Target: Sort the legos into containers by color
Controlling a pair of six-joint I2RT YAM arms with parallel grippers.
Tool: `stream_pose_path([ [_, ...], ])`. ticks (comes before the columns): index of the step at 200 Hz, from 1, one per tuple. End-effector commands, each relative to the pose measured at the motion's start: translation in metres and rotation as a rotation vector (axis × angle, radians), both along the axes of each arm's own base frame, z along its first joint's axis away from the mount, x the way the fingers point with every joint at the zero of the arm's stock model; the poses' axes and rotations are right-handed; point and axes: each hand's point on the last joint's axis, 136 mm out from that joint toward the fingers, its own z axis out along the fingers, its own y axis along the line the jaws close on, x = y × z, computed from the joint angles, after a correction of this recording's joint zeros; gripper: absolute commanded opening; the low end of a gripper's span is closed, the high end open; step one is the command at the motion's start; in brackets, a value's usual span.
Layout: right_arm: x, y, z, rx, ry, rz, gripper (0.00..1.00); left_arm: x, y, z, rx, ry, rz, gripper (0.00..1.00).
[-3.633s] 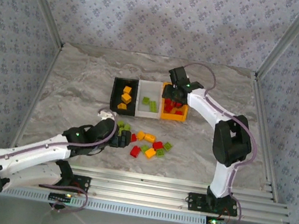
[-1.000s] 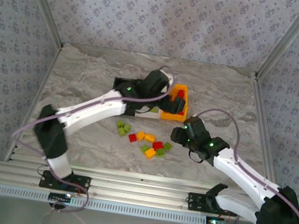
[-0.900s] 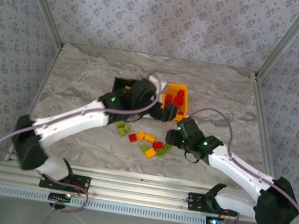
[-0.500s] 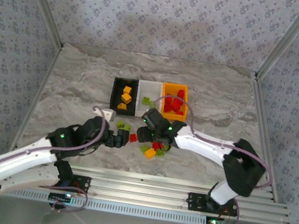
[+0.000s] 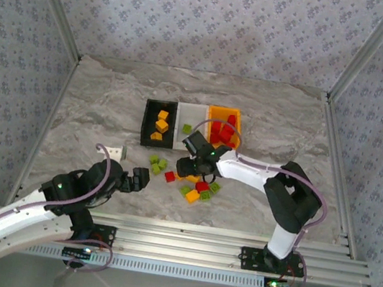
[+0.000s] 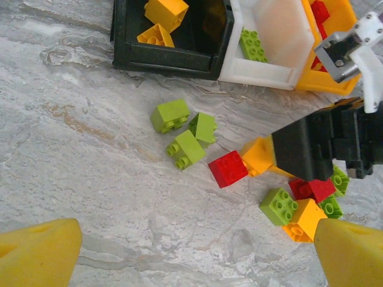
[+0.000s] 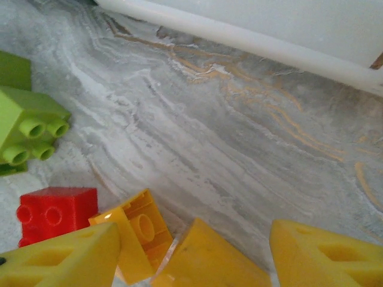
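My left arm (image 5: pixel 16 214) and right arm (image 5: pixel 245 170) are built alike: white shells on the long links, black housings at the joints. A thin lilac cable (image 5: pixel 105 159) runs in loops along each one. A small green light (image 5: pixel 214 149) glows on the black block behind each hand. My left hand (image 5: pixel 136 178) and right hand (image 5: pixel 190 164) are black, and their fingers (image 6: pixel 37 251) are bright yellow wedges; the right ones have long holes. My bases (image 5: pixel 83 232) are black.
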Motion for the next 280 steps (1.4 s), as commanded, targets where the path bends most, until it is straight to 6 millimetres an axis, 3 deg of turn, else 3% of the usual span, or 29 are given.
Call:
stream_pose_path([
  [1, -0.029, 0.000, -0.008, 0.035, 0.093, 0.076, 0.68, 0.004, 0.006, -0.001, 0.007, -0.007, 0.034, 0.99],
  [58, -0.051, -0.019, -0.018, -0.049, 0.083, 0.044, 0.62, 0.004, 0.006, -0.010, -0.005, 0.017, 0.037, 1.00],
  [82, -0.060, -0.012, -0.006, 0.023, 0.099, 0.035, 0.64, 0.005, 0.005, -0.013, -0.012, 0.025, 0.039, 0.99],
  [130, -0.042, -0.014, 0.027, -0.002, -0.048, -0.012, 0.67, 0.005, 0.008, -0.012, -0.013, 0.024, 0.047, 0.99],
  [217, -0.024, -0.018, -0.012, -0.176, -0.002, -0.054, 0.53, 0.002, 0.013, -0.017, -0.016, 0.037, 0.059, 0.99],
  [245, -0.032, -0.037, -0.020, -0.227, 0.023, -0.087, 0.48, 0.002, 0.015, -0.017, -0.009, 0.036, 0.063, 1.00],
  [265, -0.029, -0.056, -0.019, -0.232, 0.018, -0.146, 0.44, 0.003, 0.015, -0.019, -0.010, 0.036, 0.064, 0.99],
  [280, -0.024, -0.058, -0.015, -0.206, 0.002, -0.164, 0.44, 0.003, 0.014, -0.020, -0.015, 0.037, 0.063, 0.99],
])
